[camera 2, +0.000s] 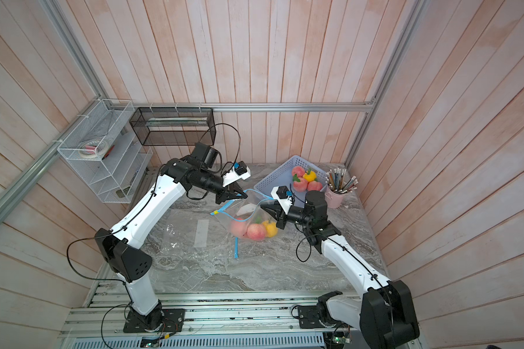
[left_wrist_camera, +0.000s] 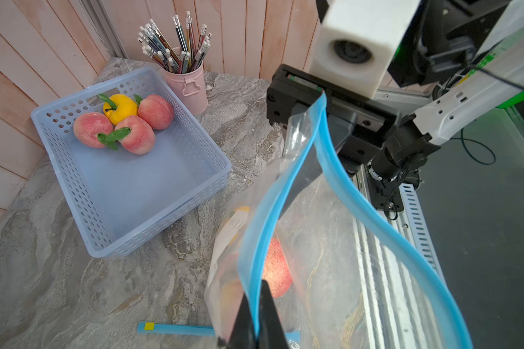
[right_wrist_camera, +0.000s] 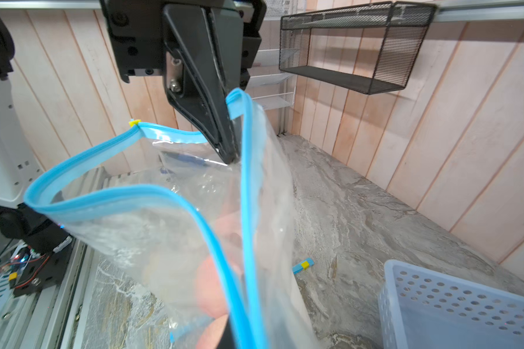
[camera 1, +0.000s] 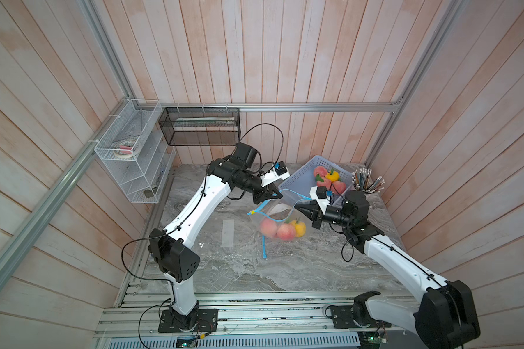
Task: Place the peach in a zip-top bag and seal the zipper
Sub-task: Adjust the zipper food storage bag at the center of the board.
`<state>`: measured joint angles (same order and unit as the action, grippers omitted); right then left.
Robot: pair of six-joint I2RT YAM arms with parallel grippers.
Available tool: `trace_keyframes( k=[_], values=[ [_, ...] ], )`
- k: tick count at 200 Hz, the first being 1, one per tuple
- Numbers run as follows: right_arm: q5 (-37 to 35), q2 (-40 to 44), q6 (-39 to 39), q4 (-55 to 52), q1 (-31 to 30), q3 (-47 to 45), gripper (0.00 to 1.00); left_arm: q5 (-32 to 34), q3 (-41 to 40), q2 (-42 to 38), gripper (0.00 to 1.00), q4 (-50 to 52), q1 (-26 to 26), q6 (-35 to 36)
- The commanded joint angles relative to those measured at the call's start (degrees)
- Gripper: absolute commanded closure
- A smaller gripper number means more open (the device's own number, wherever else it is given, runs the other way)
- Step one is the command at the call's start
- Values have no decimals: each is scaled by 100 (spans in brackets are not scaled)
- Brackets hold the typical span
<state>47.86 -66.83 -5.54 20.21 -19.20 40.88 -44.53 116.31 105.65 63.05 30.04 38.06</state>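
There are five pink peaches [camera 1: 286, 232], two yellow fruits [camera 1: 298, 228] (three pieces bagged), two zip-top bags [camera 1: 277, 211], one basket [camera 1: 299, 177].

Colours showing on grey marbling
The clear bag [camera 1: 280, 217] is showing a bright blue zipper [left_wrist_camera: 339, 169], pink-red peaches [camera 1: 268, 228] and a yellow fruit [camera 1: 299, 228]; the pale blue perforated basket [left_wrist_camera: 152, 193] is contrasting with the grey-veined surface [camera 1: 285, 266].

I note the bag [camera 1: 280, 222] between my left gripper [camera 1: 274, 193] and my right gripper [camera 1: 297, 206], peaches [camera 1: 286, 232] inside it (at the bottom), basket [camera 1: 301, 179] behind my right gripper, pencil cup [camera 2: 335, 198] just right of the basket.
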Motion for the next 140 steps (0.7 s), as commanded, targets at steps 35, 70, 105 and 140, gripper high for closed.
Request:
trace_keyframes(
  k=[35,70,105,140],
  values=[
    [-1378,368,1528,1486,56,-779,100,159,-187,115,69,-1384,13,-1574],
    [-1705,332,1917,1626,107,-945,100,430,-314,-44,36,-2266,-36,-2504],
    [-1585,311,2026,1626,315,-935,100,382,-1471,-980,16,-4042,-633,-3993],
    [-1265,284,2021,1618,494,-846,100,-15,-3266,-2196,2,-5714,-1136,-4724]
  ],
)
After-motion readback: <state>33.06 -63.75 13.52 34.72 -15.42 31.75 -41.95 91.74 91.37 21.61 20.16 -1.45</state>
